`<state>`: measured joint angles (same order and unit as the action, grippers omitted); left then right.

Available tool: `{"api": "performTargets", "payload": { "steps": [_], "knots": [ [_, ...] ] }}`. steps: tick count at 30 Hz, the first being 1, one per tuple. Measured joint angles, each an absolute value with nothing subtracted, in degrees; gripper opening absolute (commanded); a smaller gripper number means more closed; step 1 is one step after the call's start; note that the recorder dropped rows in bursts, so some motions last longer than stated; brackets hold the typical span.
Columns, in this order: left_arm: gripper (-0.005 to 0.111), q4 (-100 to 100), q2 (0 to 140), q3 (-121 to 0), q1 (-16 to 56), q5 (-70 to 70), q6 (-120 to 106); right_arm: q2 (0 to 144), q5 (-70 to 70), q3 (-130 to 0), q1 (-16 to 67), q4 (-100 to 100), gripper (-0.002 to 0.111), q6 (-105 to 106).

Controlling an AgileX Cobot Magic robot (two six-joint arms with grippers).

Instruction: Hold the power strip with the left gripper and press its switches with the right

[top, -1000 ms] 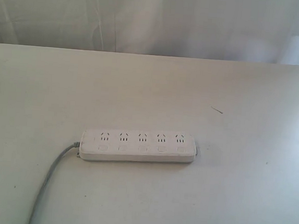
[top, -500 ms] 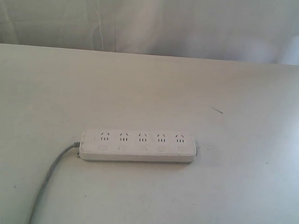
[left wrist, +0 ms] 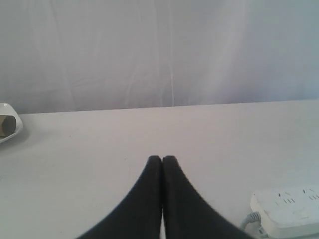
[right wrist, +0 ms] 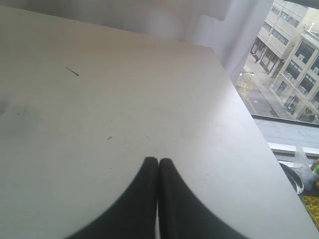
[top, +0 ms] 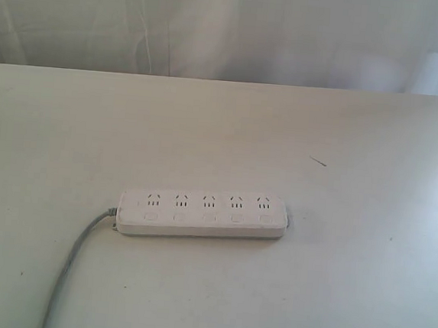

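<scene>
We are gripping nothing: black left fingers (left wrist: 149,184) and black right fingers (right wrist: 144,189) are pressing tight together.
The long flat white plastic power strip (top: 203,216) is lying on the pale worktop (top: 359,145), near our left fingers but apart from them.

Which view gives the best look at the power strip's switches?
The exterior view: the whole power strip lies in it, all five switches visible in a row. The left wrist view catches only its cord end, blurred. The right wrist view shows none of it.
</scene>
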<state>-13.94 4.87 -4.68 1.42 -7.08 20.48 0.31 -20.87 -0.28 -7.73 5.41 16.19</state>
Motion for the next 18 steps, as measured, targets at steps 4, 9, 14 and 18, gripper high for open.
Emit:
{"api": "performTargets", "payload": {
  "steps": [4,9,14,18],
  "knots": [
    [0.0,-13.94,2.66,-4.68,1.42,-7.08,20.48,0.31,-20.87,-0.28,-7.73,5.41,0.0,16.19],
    [0.0,-13.94,0.97,-4.68,1.42,-7.08,20.48,0.31,-20.87,-0.28,-7.73,5.41,0.0,16.19],
    [0.0,-13.94,0.83,-4.68,1.42,-7.08,20.48,0.31,-20.87,-0.28,-7.73,5.41,0.0,16.19],
    [0.0,-13.94,0.83,-4.68,1.42,-6.74,20.48,0.31,-20.87,-0.28,-7.73,5.41,0.0,16.24]
  ]
}}
